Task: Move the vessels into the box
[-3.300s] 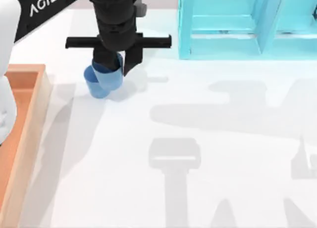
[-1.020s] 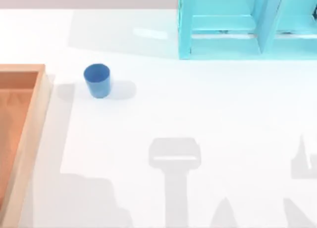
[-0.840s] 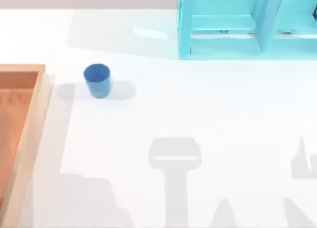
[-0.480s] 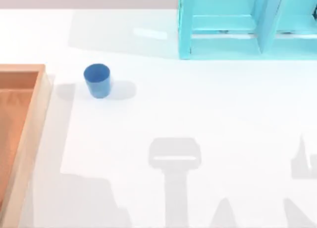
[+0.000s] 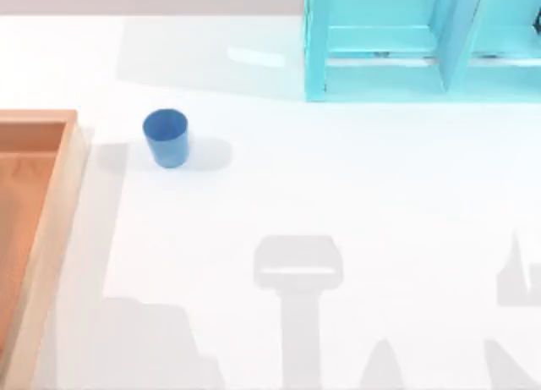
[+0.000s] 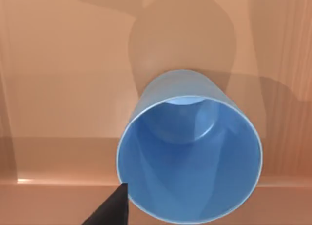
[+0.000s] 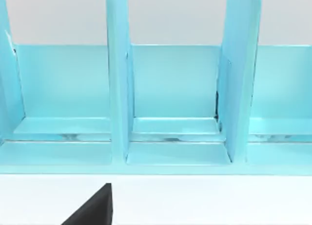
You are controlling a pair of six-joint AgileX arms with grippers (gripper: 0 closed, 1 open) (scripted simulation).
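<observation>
Though not clearly wide or narrow, treat the left gripper [image 6: 111,209] as possibly carrying the load: cannot tell its grip from the one dark tip in sight. Right against that tip, a small plain blue handleless cup [image 6: 189,156], mouth turned toward the wrist camera, hollow and bare inside. Beyond the cup, away from the gripper, the orange-brown wooden floor of the large shallow box [image 6: 58,69], with the cup's shadow reaching the base. Cannot tell whether standing on that floor or hanging just above it.

To do this step well: lower straight until the base sits flat on the wood, then part slowly and evenly, so as not to tip so light a thing. Lift away vertically, clear of the rim, before swinging out. Place well inside the light wood rim walls, leaving floor free for its twin.

Well apart from the left gripper, out on the white table [image 5: 338,195], the second identical blue cup [image 5: 166,138]: upright, round-rimmed, tapering slightly to the base, near the box's outer wall [image 5: 51,229] but not touching. Probably half the task left.

Parked, the right gripper [image 7: 92,209], grip likewise impossible to tell, facing the cyan shelf-like frame [image 7: 170,98].
</observation>
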